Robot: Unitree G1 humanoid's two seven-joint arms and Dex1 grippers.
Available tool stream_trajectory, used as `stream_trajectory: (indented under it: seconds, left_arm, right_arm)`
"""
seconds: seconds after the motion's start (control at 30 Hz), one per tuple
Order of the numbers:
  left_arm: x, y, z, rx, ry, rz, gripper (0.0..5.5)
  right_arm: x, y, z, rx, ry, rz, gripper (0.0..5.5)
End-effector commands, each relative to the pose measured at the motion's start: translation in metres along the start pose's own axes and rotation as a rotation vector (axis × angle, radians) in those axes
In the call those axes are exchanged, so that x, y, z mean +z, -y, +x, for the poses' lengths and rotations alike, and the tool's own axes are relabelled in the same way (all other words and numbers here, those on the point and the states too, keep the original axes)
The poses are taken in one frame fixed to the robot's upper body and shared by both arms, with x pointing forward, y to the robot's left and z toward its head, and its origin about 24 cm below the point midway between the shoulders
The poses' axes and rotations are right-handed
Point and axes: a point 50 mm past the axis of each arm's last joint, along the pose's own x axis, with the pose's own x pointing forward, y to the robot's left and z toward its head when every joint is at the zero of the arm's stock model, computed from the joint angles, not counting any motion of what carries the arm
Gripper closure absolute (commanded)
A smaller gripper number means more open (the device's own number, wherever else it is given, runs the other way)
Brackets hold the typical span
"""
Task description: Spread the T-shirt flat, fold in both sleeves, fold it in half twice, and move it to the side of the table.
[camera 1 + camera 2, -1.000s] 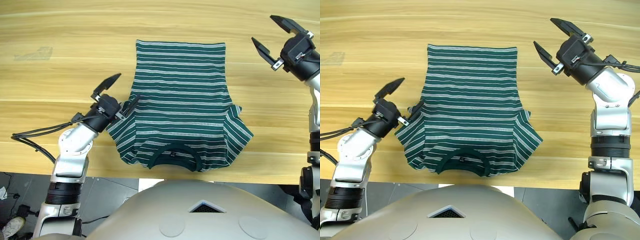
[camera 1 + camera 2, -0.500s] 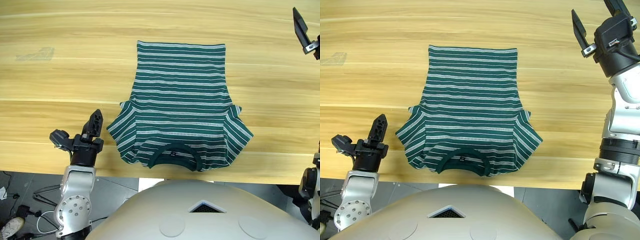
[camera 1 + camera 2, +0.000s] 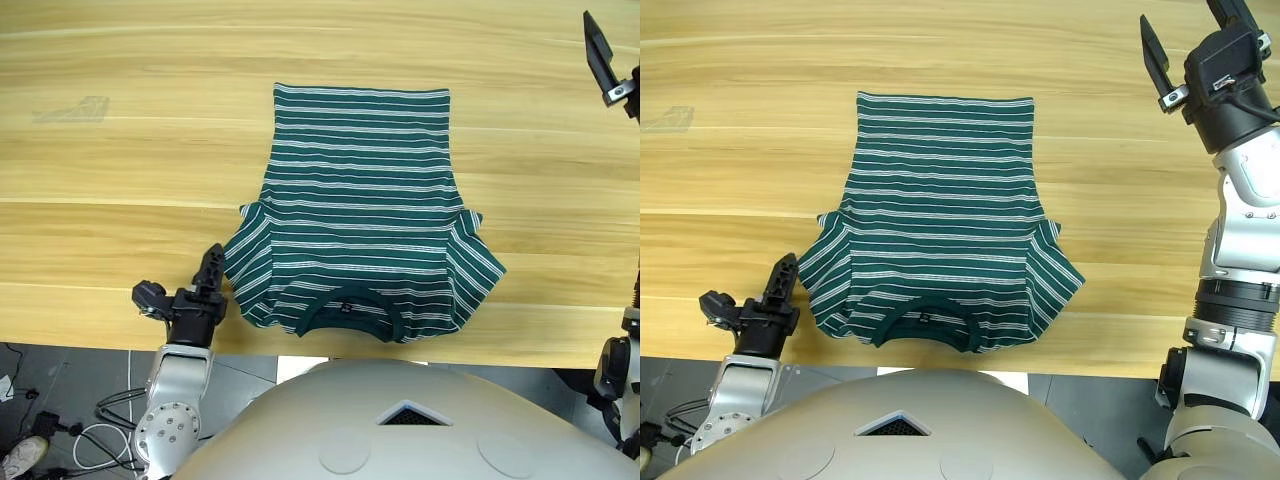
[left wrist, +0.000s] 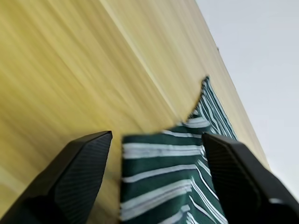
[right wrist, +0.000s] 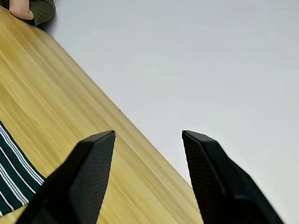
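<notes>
The T-shirt point(image 3: 360, 205) is dark green with white stripes and lies flat on the wooden table point(image 3: 130, 150), collar toward the near edge, both sleeves spread out to the sides. My left gripper point(image 3: 178, 275) stands open at the near table edge, just left of the shirt's left shoulder. In the left wrist view the shirt's edge point(image 4: 163, 177) lies between the open fingers point(image 4: 79, 172). Over the table's far right, well clear of the shirt, my right gripper point(image 3: 1188, 30) hangs open with nothing in it. The shirt's hem corner point(image 5: 14, 184) shows in the right wrist view.
Bare wood surrounds the shirt on the left, right and far side. The table's near edge point(image 3: 100, 335) runs just below the collar. Cables lie on the floor point(image 3: 60, 440) beneath the left arm.
My left gripper drew back from the left sleeve to the near table edge, then shifted right toward the shirt's shoulder. My right gripper swung up and out to the far right. The shirt stayed put.
</notes>
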Motion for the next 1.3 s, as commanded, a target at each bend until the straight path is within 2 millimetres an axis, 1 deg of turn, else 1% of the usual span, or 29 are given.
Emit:
stream_trajectory:
  seconds: [0.03, 0.3, 0.5, 0.7, 0.73, 0.93, 1.03, 1.23, 1.3]
  left_arm:
    - [-0.022, -0.013, -0.010, 0.068, -0.156, -0.026, 1.92]
    - [-0.017, -0.017, -0.008, 0.067, -0.128, 0.020, 1.92]
    - [-0.017, -0.018, -0.006, 0.081, -0.116, 0.054, 2.76]
    - [-0.016, -0.019, -0.005, 0.085, -0.088, 0.066, 3.83]
    - [-0.016, -0.019, -0.004, 0.088, -0.075, 0.061, 3.94]
    - [-0.013, -0.019, -0.002, 0.100, -0.013, 0.038, 5.10]
    - [-0.012, -0.019, -0.001, 0.109, 0.005, 0.030, 5.49]
    - [-0.011, -0.019, 0.002, 0.115, 0.022, 0.018, 5.49]
    - [-0.008, -0.017, 0.003, 0.100, 0.034, 0.040, 5.49]
  right_arm:
    - [0.002, -0.001, 0.001, -0.006, -0.001, -0.004, 2.85]
    - [0.000, -0.005, -0.001, 0.000, -0.010, -0.013, 2.85]
    - [-0.001, -0.008, -0.001, 0.007, -0.013, -0.014, 2.85]
    - [-0.002, -0.010, -0.003, 0.011, -0.015, -0.014, 2.85]
    - [-0.003, -0.010, -0.003, 0.011, -0.018, -0.014, 2.85]
    - [-0.005, -0.012, -0.005, 0.009, -0.030, -0.015, 2.85]
    - [-0.006, -0.012, -0.005, 0.006, -0.033, -0.013, 2.85]
    - [-0.010, -0.016, -0.007, 0.008, -0.044, -0.004, 2.85]
    - [-0.011, -0.018, -0.007, 0.010, -0.046, -0.001, 2.85]
